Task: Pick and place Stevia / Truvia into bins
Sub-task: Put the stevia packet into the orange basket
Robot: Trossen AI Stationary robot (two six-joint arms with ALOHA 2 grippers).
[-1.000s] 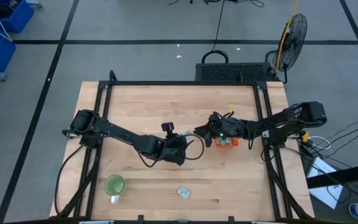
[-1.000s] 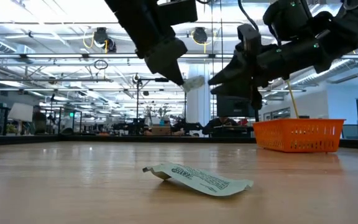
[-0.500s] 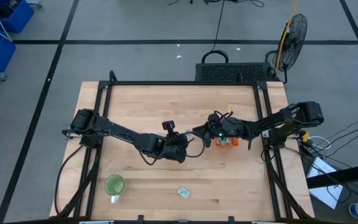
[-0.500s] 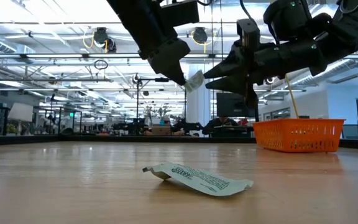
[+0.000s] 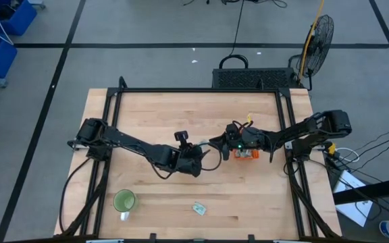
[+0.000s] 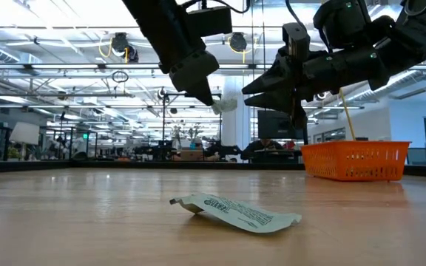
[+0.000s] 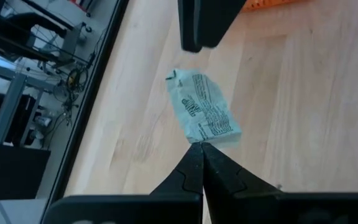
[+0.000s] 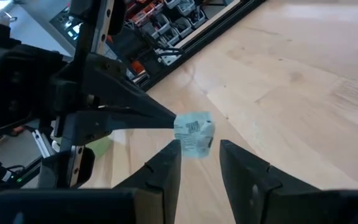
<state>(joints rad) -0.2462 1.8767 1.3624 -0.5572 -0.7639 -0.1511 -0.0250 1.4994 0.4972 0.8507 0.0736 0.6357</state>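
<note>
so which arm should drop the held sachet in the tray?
Probably the right. The left gripper pinches the sachet in mid-air, and the right gripper is open right at it, ready to take it. The right arm is also nearer the orange tray.

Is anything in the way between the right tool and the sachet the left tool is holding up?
Nothing visible. The left tool pinches the sachet in mid-air, and the open right tool faces it across clear space.
</note>
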